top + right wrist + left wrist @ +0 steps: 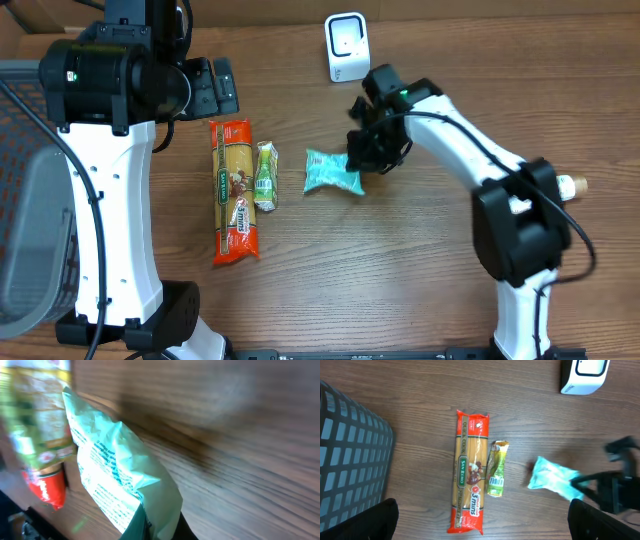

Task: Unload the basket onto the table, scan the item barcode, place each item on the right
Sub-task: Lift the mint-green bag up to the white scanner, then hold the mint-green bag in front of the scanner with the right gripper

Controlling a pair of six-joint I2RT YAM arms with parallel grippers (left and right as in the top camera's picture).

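The teal packet (330, 172) is held just above mid-table, crinkly and glossy, and the right gripper (368, 150) is pinching its right edge, jaws pressed together on the film. Just to its left, a small green sachet (265, 177) is lying beside a long orange spaghetti pack (234, 192), both flat on the wood-grain table (400, 260). The white, boxy scanner (346, 47) is standing behind, apart. The left gripper (212, 88) is hovering with jaws spread wide, holding nothing, near a grey mesh basket (30, 200).

Glossy crinkled plastic packet (330, 172), matt wood table (400, 260)
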